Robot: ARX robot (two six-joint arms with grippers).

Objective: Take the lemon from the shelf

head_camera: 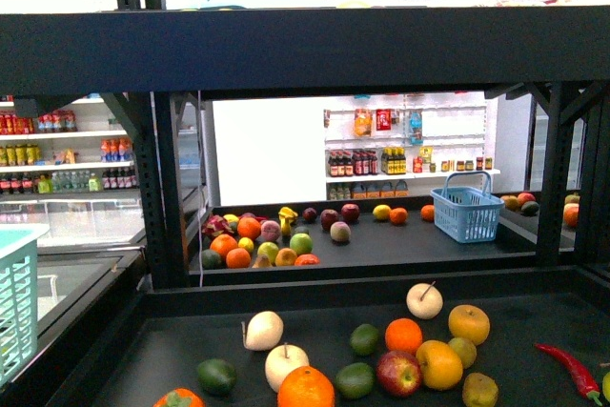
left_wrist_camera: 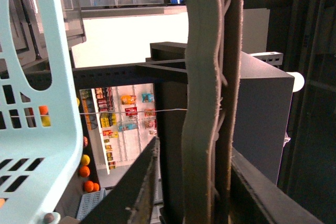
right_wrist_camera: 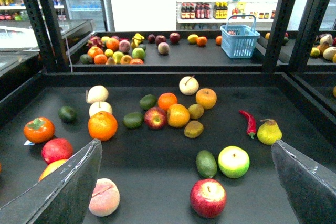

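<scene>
Hovering wide open and empty over the shelf (right_wrist_camera: pixel 157 161), right end effector (right_wrist_camera: pixel 184 192) alone showing the lemon (right_wrist_camera: pixel 178 115); left end effector's (left_wrist_camera: pixel 210 129) opening unclear.

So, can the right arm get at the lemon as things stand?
Probably yes: its jaws stand open and the lemon lies ahead, uncovered, on the shelf, though a red apple crowds one side.

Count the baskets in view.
2. A blue basket stands on the right side of the far deck. A teal basket sits at the front view's left edge, partly cut off. Others may be hidden out of frame.
</scene>
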